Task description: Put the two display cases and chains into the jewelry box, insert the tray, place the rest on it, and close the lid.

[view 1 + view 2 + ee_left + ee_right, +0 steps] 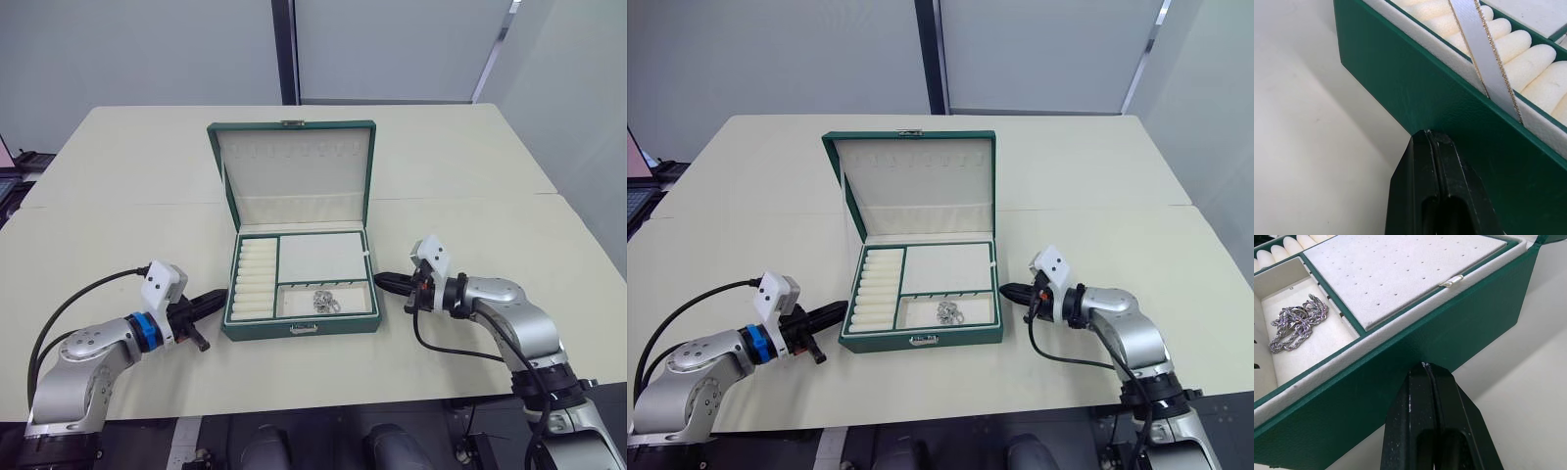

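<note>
While the jewelry box point(299, 284) sits at the centre of the frame with its lid point(292, 171) standing upright behind it, the tray point(304, 277) is already seated inside, its ring rolls running down the left side and a clump of chains point(325, 302) lying in the lower-right compartment. No display cases can be seen, so they are presumably under the tray. The left gripper point(217, 298) rests at lower left, clenched on nothing, its tip just beside the box's left wall; the right gripper point(385, 282) at centre right is likewise clenched and empty, just beside the right wall. In the right wrist view the chains point(1297, 322) show clearly beside the perforated pad. Judging by this, loading looks finished and the step in hand is closing the lid. That next move would call for one arm to rise behind the raised panel and push it forward and down, with the other steadying the box.
</note>
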Robot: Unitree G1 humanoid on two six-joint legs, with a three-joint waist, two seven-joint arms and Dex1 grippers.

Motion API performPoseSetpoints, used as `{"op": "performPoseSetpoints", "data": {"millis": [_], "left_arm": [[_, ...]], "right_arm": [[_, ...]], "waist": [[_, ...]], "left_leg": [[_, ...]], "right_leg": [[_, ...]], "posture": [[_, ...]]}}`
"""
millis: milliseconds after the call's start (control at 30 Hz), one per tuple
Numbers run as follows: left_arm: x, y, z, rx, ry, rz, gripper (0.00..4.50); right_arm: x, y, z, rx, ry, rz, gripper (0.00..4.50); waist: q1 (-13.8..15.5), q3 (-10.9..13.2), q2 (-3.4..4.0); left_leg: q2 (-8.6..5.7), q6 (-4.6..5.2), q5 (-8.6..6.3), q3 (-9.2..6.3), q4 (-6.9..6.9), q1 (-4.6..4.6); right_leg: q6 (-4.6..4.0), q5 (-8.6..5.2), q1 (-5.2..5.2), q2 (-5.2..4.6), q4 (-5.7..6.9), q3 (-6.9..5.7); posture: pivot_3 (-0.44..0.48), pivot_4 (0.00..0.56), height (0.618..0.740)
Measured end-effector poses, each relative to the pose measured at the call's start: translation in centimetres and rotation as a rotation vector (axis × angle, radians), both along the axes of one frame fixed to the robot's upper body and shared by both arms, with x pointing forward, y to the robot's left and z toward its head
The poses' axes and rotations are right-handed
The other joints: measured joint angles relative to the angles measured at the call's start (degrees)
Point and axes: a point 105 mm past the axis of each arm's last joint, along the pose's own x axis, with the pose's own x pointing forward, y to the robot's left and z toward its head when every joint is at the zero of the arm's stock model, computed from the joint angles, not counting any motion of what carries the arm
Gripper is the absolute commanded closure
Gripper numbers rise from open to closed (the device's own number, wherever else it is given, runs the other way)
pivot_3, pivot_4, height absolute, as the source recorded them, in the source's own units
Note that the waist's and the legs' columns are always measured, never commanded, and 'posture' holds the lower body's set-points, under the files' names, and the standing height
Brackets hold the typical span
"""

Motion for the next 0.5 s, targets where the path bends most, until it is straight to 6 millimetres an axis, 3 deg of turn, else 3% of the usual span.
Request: {"op": "performPoseSetpoints", "data": {"millis": [300,500], "left_arm": [[0.1,0.4,0.4,0.002,-0.058,-0.003,4.5],[-0.6,1.5,2.8,-0.046,-0.151,0.014,4.5]], "right_arm": [[-0.1,-0.8,0.4,-0.002,0.029,0.007,4.49],[-1.0,-2.9,3.0,-0.005,0.02,0.059,4.49]], "waist": [[0.1,0.0,-0.02],[0.2,0.0,-0.03]], "left_leg": [[0.0,0.0,0.0,-0.01,0.01,-0.21],[0.0,0.0,0.0,0.02,0.04,-0.39]], "right_leg": [[0.0,0.0,-0.19,0.0,0.02,-0.02],[0.0,0.0,-0.35,0.0,0.01,0.03]], "posture": [[0.0,0.15,0.74],[0.0,0.15,0.74]]}}
